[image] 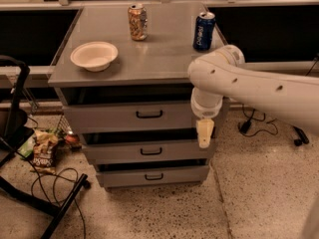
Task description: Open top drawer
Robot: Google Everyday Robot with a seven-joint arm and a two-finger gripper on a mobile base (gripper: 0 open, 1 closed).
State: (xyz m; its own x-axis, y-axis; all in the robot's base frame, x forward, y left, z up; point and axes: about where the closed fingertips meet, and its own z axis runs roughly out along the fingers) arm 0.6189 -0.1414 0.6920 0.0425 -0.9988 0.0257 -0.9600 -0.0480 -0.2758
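Note:
The top drawer [114, 116] is the tallest of three grey drawer fronts in the cabinet, with a black bar handle [149, 114] at its centre. It sits nearly flush with the cabinet, with a dark gap above it. My white arm reaches in from the right. My gripper [204, 132] hangs down in front of the top drawer's right end, about level with its lower edge and to the right of the handle. Only one cream-coloured finger [204, 133] shows.
On the cabinet top stand a white bowl [93, 56], an orange can [137, 22] and a blue can [204, 31]. A snack bag [44, 151], cables and a black chair base [30, 193] lie on the floor at the left. More cables lie at the right.

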